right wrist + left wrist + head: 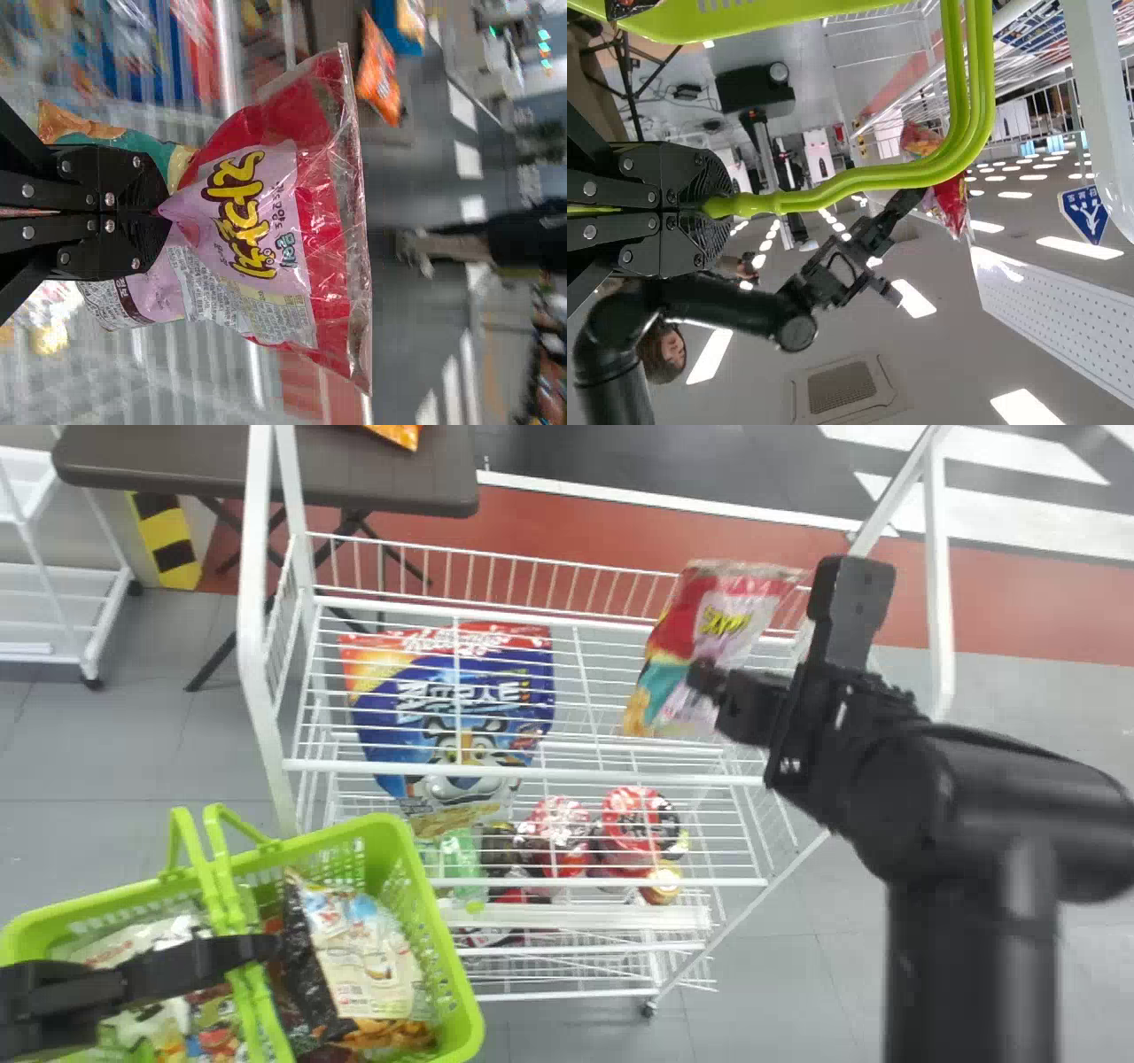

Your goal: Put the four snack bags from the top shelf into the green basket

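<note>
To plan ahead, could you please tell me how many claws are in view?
2: the left claw, shut on the handles of the green basket; the right claw, shut on a red snack bag at the white rack.

Left gripper (264,946) clamped, low; right gripper (702,677) pinched closed, farther forward

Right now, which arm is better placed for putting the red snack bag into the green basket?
The right, I think: right end effector pinches the red snack bag, while left end effector is closed on the handles of the green basket.
</note>
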